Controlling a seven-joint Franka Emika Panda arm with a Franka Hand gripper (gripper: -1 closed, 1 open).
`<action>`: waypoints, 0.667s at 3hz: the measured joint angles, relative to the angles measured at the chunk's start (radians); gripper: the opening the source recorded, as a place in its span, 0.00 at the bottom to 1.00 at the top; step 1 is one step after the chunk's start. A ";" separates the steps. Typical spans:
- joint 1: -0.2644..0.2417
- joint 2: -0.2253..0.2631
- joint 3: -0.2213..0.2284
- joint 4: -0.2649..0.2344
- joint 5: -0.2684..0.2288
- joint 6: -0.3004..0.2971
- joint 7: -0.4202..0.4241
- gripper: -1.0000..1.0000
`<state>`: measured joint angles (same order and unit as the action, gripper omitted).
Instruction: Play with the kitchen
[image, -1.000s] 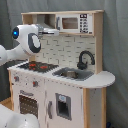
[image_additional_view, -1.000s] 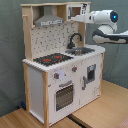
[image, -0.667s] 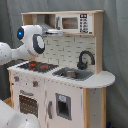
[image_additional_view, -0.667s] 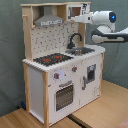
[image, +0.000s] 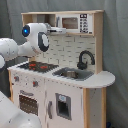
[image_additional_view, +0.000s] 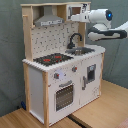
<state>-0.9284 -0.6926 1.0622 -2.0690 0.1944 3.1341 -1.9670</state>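
1. The kitchen (image: 65, 75) is standing upright in both exterior views (image_additional_view: 62, 65), on a wooden surface (image_additional_view: 100, 107) that is showing in the second exterior view.
2. I am holding my arm (image_additional_view: 107, 34) raised at the kitchen's upper shelf, coming in from the second exterior view's right and from the first exterior view's left (image: 20, 47).
3. My hand (image_additional_view: 75, 18) is reaching toward the top compartment beside the grey hood (image_additional_view: 48, 21); in the first exterior view its tip (image: 57, 30) is overlapping the microwave's lower left front.
4. My hand is open, but I cannot tell whether it is touching anything.
5. Below it, the black faucet (image: 85, 59) is curving over the sink (image: 72, 74), and the red-ringed stovetop (image: 37, 65) is sitting to the first exterior view's left of the sink.
6. The oven door (image_additional_view: 64, 95) is closed on the front in the second exterior view.
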 joint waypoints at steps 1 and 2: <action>-0.059 0.026 0.052 0.058 0.000 -0.001 -0.002 1.00; -0.126 0.037 0.105 0.113 0.000 -0.003 -0.002 1.00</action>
<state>-1.0547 -0.6559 1.1673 -1.9561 0.1944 3.1316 -1.9694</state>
